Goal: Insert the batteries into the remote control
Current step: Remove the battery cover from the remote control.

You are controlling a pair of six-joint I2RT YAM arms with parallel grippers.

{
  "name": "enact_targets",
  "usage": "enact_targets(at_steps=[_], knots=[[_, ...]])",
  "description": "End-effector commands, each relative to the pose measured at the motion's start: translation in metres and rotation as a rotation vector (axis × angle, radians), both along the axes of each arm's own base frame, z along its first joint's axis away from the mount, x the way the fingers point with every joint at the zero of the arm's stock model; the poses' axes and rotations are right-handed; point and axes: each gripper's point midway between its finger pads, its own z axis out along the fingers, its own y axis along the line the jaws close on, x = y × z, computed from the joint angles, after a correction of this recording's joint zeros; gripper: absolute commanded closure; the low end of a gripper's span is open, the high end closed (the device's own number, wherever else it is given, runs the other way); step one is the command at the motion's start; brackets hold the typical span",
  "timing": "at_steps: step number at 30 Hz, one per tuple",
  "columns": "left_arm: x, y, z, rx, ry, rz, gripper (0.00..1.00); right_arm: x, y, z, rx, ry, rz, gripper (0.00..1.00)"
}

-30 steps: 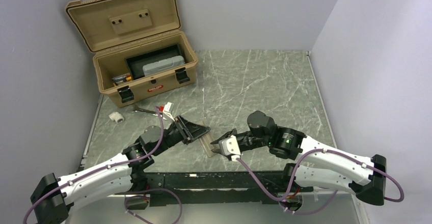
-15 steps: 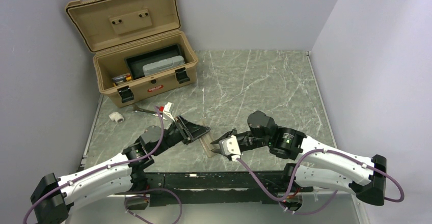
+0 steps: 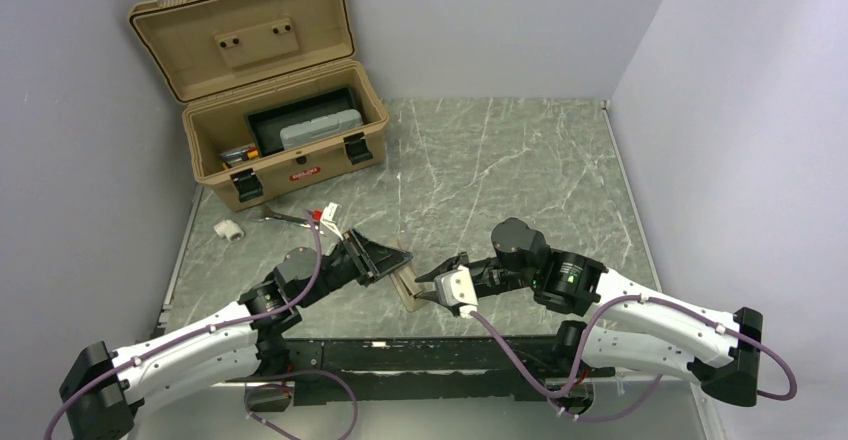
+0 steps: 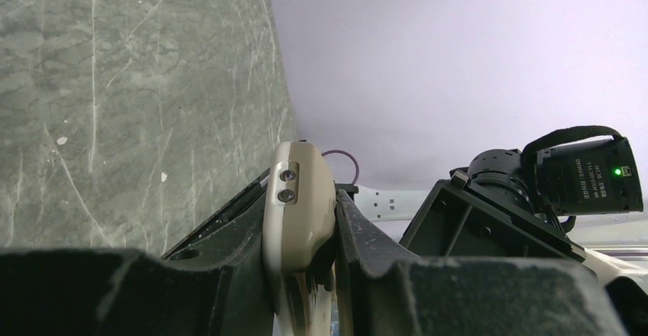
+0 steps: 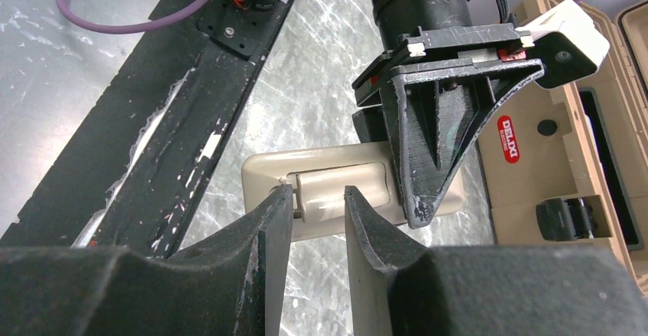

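Observation:
My left gripper is shut on the remote control, a cream slim body held on edge well above the table. In the left wrist view the remote is clamped between the jaws. In the right wrist view its back faces me, with the battery cover in its recess. My right gripper is open by a narrow gap, its tips against the cover's end; it also shows in the top view. No battery shows clearly; small orange-and-dark items lie in the tan case.
An open tan tool case stands at the back left with a grey case inside. A small white block and a metal tool lie in front of it. The black base rail runs along the near edge.
My right arm has shifted slightly to the right, with its tips still at the remote. The left gripper and the remote have barely moved.

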Motion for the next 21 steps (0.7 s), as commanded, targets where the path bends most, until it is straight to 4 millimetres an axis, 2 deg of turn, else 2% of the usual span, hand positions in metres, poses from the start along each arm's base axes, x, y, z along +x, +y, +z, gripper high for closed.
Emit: enact_targets(at_steps=[1, 21], knots=[[-0.008, -0.002, 0.012, -0.047, -0.022, -0.038, 1.0, 0.006, 0.006, 0.015, 0.058, -0.035, -0.01, 0.67], [-0.007, 0.0, 0.016, -0.079, -0.019, -0.024, 1.0, -0.005, 0.004, -0.006, -0.001, 0.035, 0.036, 0.63]])
